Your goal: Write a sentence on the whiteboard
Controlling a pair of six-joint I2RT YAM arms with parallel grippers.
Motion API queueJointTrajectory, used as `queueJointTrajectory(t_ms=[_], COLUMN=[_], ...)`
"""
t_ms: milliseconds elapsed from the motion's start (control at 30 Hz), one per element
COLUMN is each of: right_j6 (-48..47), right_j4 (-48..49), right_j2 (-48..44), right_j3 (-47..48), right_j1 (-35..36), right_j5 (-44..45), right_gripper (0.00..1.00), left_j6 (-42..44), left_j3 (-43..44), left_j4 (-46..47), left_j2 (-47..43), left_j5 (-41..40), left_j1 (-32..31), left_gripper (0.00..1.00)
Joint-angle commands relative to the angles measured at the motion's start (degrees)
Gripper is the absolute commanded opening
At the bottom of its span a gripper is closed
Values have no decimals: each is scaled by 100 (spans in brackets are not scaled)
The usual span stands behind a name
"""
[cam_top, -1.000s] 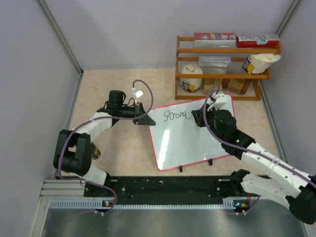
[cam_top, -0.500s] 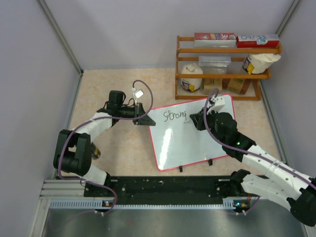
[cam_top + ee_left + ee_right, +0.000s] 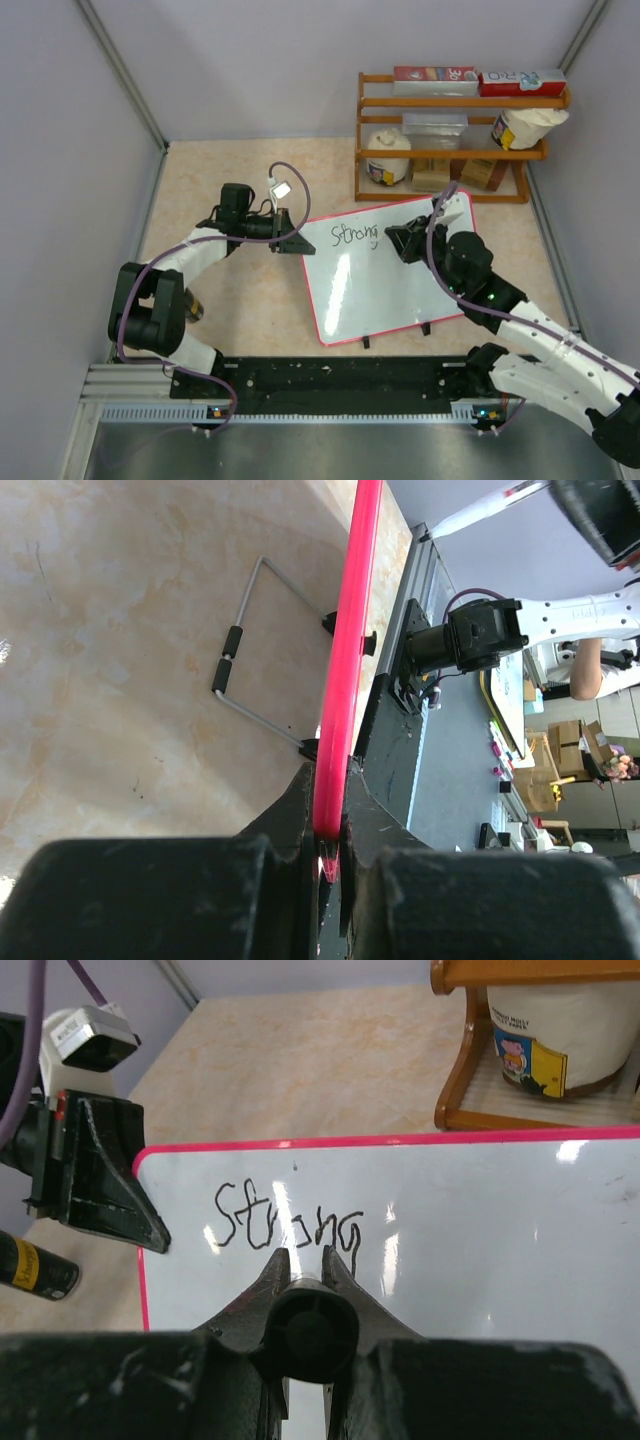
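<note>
**Bare board lies to the right of the pen, along the slanted top line**

The whiteboard (image 3: pixel 380 290) stands tilted on a wire stand on the counter (image 3: pixel 230 180) between the two arms. It is turned so that its far edge climbs toward the wooden rack (image 3: pixel 455 150) on the right. Of the sentence (image 3: pixel 355 234) only "Strong" shows, in the board's far left corner.

The right hand (image 3: pixel 400 240) is clenched on a pen (image 3: pixel 305 1332), and its fingertips sit just below the middle letters of that word in the right wrist view. The pen's tip is hidden between the fingers, so I cannot tell whether it touches the surface.

From this hand the unwritten white runs to the right, past the final "g" and on toward the far right corner. The writing line follows the board's long axis, parallel to the red frame (image 3: pixel 345 680). The next word most likely calls for a sideways shift along that slant, not a pull toward the bases.

The left hand (image 3: pixel 290 240) is clamped on the frame at the far left corner, beside the "S". It is well away from the bare white, so the right arm is the nearer one for writing.
</note>
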Motion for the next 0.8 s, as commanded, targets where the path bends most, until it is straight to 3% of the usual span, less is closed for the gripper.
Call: queueJointTrajectory(t_ms=[0,433,767], right_j6=[-247,-468,-486], right_j4=[239,-175,-8], right_j2=[-104,125,450], right_j3=[353,626,626], right_j1=[-83,-1102,-1199], right_j5=[54,107,134], right_gripper=[0,0,0], left_j6=[753,789,815], left_j3=[-216,-172,-172], left_j4=[-182,-279,-305], left_j2=[39,-40,-14], left_j5=[-851,-860,-860], left_j1=[-239,-230,-239], left_gripper=[0,0,0])
